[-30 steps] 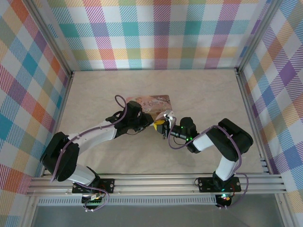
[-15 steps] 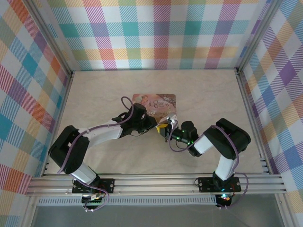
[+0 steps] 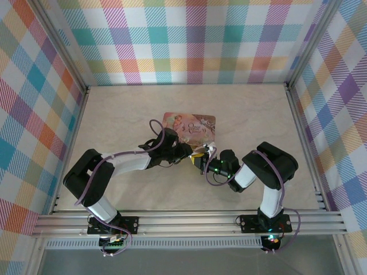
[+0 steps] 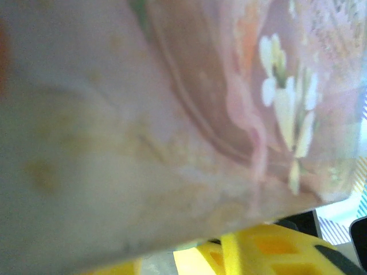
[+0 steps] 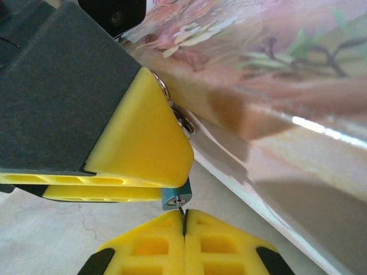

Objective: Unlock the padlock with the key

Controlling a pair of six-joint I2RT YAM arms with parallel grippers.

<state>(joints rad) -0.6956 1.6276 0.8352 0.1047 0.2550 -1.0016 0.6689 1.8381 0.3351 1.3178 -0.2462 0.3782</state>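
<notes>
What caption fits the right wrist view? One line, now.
Shut right gripper meets tiny blue padlock at left gripper beside pink illustrated tin box.

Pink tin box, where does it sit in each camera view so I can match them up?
Top external: the pink tin box lies mid-table, just beyond where the arms meet.
Left wrist: the box, blurred, spans the upper frame.
Right wrist: the box sits upper right, lid and shiny side wall.
Shared landmark: the yellow jaws at its near edge.

Tin box (image 5: 275, 86) and left fingers (image 5: 143, 137) crowd the padlock (image 5: 173, 200); table (image 3: 114, 114) beyond open.
</notes>
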